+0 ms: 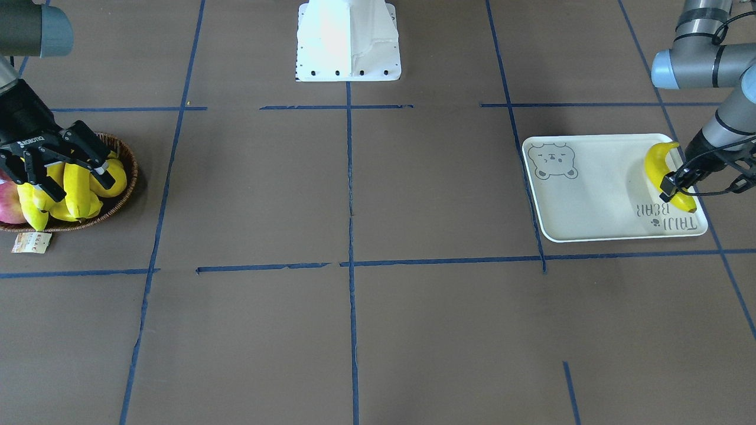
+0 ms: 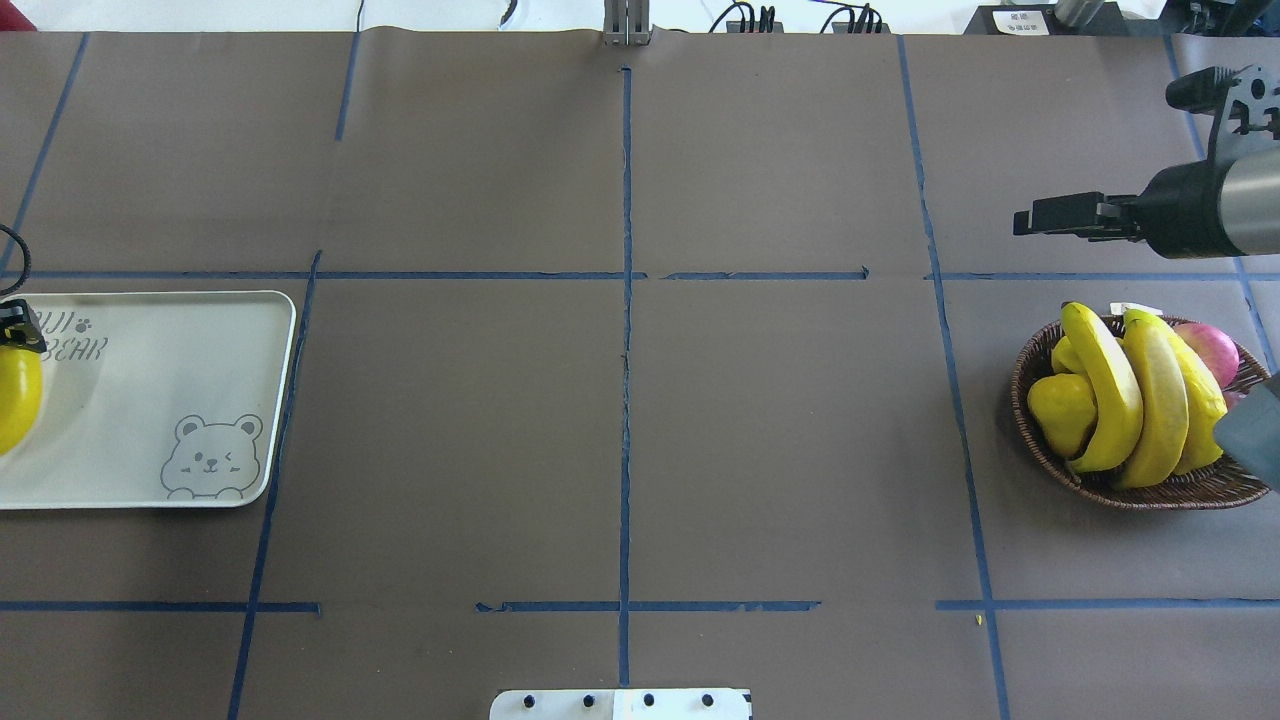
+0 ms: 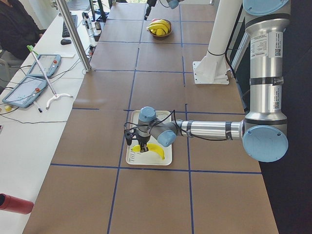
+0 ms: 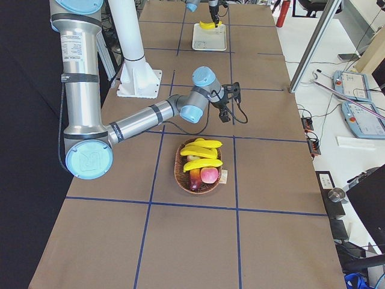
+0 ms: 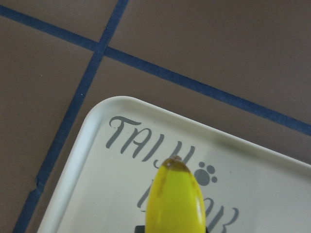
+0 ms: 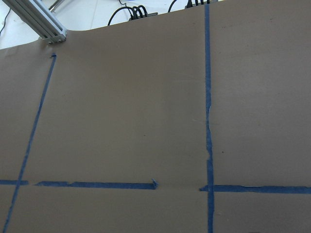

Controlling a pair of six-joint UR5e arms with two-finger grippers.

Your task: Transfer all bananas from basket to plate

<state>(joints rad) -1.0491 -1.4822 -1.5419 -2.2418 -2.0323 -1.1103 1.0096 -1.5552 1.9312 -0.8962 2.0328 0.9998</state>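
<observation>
My left gripper (image 1: pixel 673 184) is shut on one banana (image 1: pixel 660 166) low over the end of the cream plate (image 1: pixel 590 189) by the "TAIJI BEAR" lettering. The left wrist view shows the banana's tip (image 5: pixel 175 196) over the plate (image 5: pixel 97 170). I cannot tell whether the banana touches the plate. Three bananas (image 2: pixel 1150 400) lie stacked in the wicker basket (image 2: pixel 1130 492). My right gripper (image 2: pixel 1030 218) is open and empty, held pointing steeply down in the air beyond the basket's far side. In the front view its fingers (image 1: pixel 97 168) overlap the basket's bananas (image 1: pixel 77 195).
A round yellow fruit (image 2: pixel 1058 405) and a red apple (image 2: pixel 1210 350) also lie in the basket. Its paper tag (image 1: pixel 31 242) lies on the table beside it. The robot's white base (image 1: pixel 348 41) stands at the table's middle edge. Blue tape lines cross the brown table.
</observation>
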